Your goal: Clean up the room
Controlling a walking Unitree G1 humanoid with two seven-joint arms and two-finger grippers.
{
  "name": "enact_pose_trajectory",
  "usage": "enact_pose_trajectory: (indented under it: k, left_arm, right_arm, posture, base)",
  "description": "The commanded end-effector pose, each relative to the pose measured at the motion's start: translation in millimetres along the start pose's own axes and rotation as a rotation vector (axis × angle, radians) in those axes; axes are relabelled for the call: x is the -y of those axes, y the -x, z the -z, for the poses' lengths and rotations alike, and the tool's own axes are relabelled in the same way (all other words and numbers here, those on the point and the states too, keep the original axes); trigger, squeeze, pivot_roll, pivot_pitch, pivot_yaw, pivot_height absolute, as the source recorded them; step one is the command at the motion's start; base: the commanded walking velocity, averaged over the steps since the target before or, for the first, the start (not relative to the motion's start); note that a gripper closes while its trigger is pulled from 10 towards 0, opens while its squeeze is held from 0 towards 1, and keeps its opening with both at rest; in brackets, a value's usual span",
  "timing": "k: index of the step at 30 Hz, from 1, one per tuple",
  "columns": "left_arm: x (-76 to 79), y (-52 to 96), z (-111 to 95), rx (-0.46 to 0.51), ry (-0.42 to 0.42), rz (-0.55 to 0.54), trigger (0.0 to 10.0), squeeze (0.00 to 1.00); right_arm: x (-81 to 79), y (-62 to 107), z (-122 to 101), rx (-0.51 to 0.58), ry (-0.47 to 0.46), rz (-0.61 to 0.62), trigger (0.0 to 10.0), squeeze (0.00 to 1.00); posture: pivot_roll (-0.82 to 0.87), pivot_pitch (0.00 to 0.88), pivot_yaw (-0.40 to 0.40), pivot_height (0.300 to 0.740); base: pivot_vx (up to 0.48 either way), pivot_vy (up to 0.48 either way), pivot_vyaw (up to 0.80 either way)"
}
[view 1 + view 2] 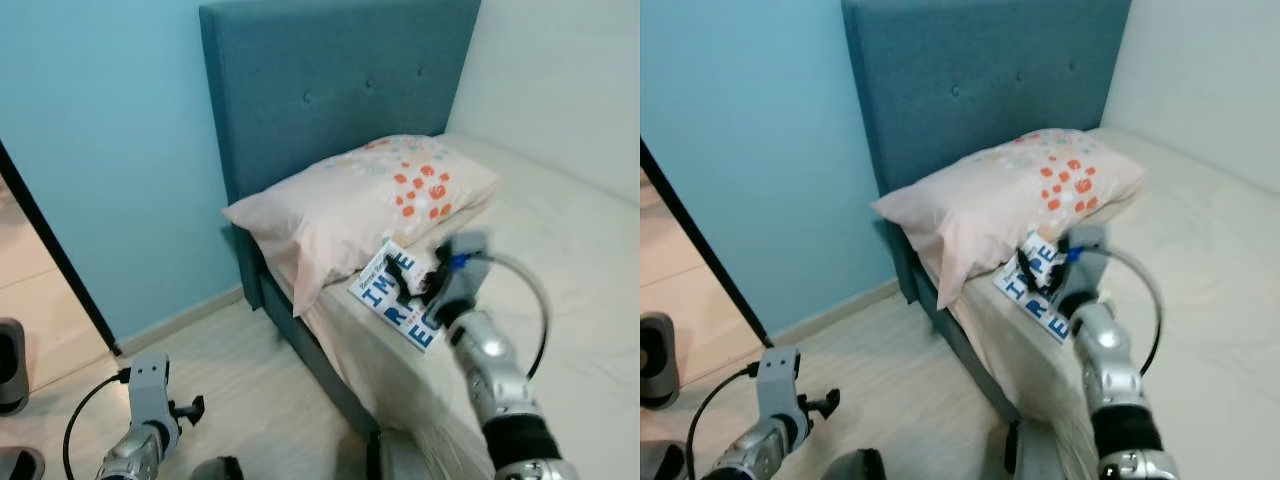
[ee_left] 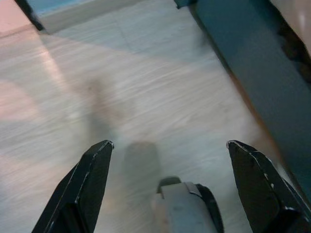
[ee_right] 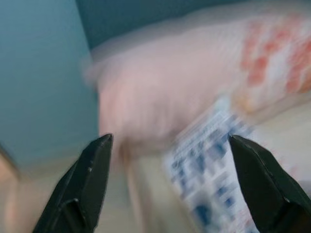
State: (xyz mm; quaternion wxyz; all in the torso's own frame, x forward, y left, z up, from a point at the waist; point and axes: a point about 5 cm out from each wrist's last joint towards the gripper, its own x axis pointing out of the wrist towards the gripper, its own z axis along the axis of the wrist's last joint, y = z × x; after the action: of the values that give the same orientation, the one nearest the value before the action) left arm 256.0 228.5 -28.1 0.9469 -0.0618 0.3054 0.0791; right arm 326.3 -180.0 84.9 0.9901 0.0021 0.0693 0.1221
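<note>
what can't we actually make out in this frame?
- Book title: part covered by the right gripper in the eye views; motion-blurred in the right wrist view.
- Book's far edge: tucked by the pillow; overlap unclear.
- Dark objects on the floor: cut off by the eye views' left edge.
- Left gripper: hangs over bare floor.

The right wrist view is blurred, smearing the pillow (image 3: 184,92) and the book (image 3: 214,170) lettering.
</note>
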Motion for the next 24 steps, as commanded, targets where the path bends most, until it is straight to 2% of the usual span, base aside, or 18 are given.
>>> enact_pose_trajectory:
  k: [1,2,3,5,6,7,8,9,10,11,15,16,18,21,24]
  left_arm:
    - [-1.6,2.1,10,-0.038,-0.001,-0.022,10.0,0.00]
    - [-1.6,2.1,10,-0.038,-0.001,-0.022,10.0,0.00]
    - [-3.0,3.6,15,-0.061,0.001,-0.039,10.0,0.00]
    - [-5.1,7.8,30,-0.116,-0.001,-0.061,10.0,0.00]
    - [-5.1,7.8,30,-0.116,-0.001,-0.061,10.0,0.00]
    - [-7.2,14.2,48,-0.186,-0.022,-0.075,10.0,0.00]
    - [-7.2,14.2,48,-0.186,-0.022,-0.075,10.0,0.00]
    - [-8.2,16.9,55,-0.212,-0.031,-0.080,10.0,0.00]
    - [-11.3,23.3,69,-0.263,-0.051,-0.089,10.0,0.00]
    - [-11.3,23.3,69,-0.263,-0.051,-0.089,10.0,0.00]
    - [-13.2,28.3,80,-0.308,-0.065,-0.091,10.0,0.00]
    - [-14.1,30.9,85,-0.325,-0.069,-0.089,10.0,0.00]
    - [-14.1,30.9,85,-0.325,-0.069,-0.089,10.0,0.00]
    - [-17.1,36.6,95,-0.358,-0.094,-0.086,10.0,0.00]
    - [-17.9,37.8,97,-0.364,-0.099,-0.089,10.0,0.00]
  right_arm:
    - [-7.1,4.7,29,-0.125,0.004,-0.022,10.0,0.00]
    - [-7.1,4.7,29,-0.125,0.004,-0.022,10.0,0.00]
    - [-9.3,13.1,57,-0.237,-0.008,-0.009,10.0,0.00]
    - [-10.7,33.9,98,-0.406,-0.051,0.029,10.0,0.00]
    - [-10.7,33.9,98,-0.406,-0.051,0.029,10.0,0.00]
    - [-10.9,56.9,128,-0.532,-0.088,0.069,10.0,0.00]
    - [-10.9,56.9,128,-0.532,-0.088,0.069,10.0,0.00]
    - [-11.0,64.7,136,-0.568,-0.104,0.084,10.0,0.00]
    - [-10.2,81.8,152,-0.629,-0.158,0.123,10.0,0.00]
    - [-10.2,81.8,152,-0.629,-0.158,0.123,10.0,0.00]
    - [-8.6,99.2,166,-0.682,-0.205,0.164,10.0,0.00]
    - [-8.4,108.1,173,-0.707,-0.235,0.185,10.0,0.00]
    - [-8.4,108.1,173,-0.707,-0.235,0.185,10.0,0.00]
    - [-10.0,133.7,190,-0.786,-0.285,0.228,10.0,0.00]
    - [-11.4,140.8,195,-0.814,-0.287,0.234,10.0,0.00]
  posture:
    - [-0.03,0.018,-0.032,0.613]
    - [-0.03,0.018,-0.032,0.613]
    - [-0.02,0.012,-0.033,0.618]
    - [-0.02,0.006,-0.031,0.628]
    - [-0.02,0.006,-0.031,0.628]
    - [-0.02,0.005,-0.032,0.638]
    - [-0.02,0.005,-0.032,0.638]
    - [-0.02,0.005,-0.032,0.642]
    - [-0.03,0.000,-0.029,0.652]
    - [-0.03,0.000,-0.029,0.652]
    - [-0.03,0.000,-0.031,0.667]
    - [-0.03,0.000,-0.035,0.672]
    - [-0.03,0.000,-0.035,0.672]
    - [-0.02,0.000,-0.042,0.686]
    - [-0.02,0.000,-0.041,0.696]
  base:
    - [0.000,0.000,0.00]
    - [0.000,0.000,0.00]
    - [0.000,0.000,0.00]
    - [0.000,0.000,0.00]
    - [0.000,0.000,0.00]
    - [0.000,0.000,0.00]
    - [0.000,0.000,0.00]
    - [0.000,0.000,0.00]
    - [0.000,0.000,0.00]
    - [0.000,0.000,0.00]
    - [-0.061,0.000,0.00]
    - [-0.480,0.000,0.00]
    - [-0.480,0.000,0.00]
    - [-0.480,0.000,0.00]
    - [-0.320,0.000,0.00]
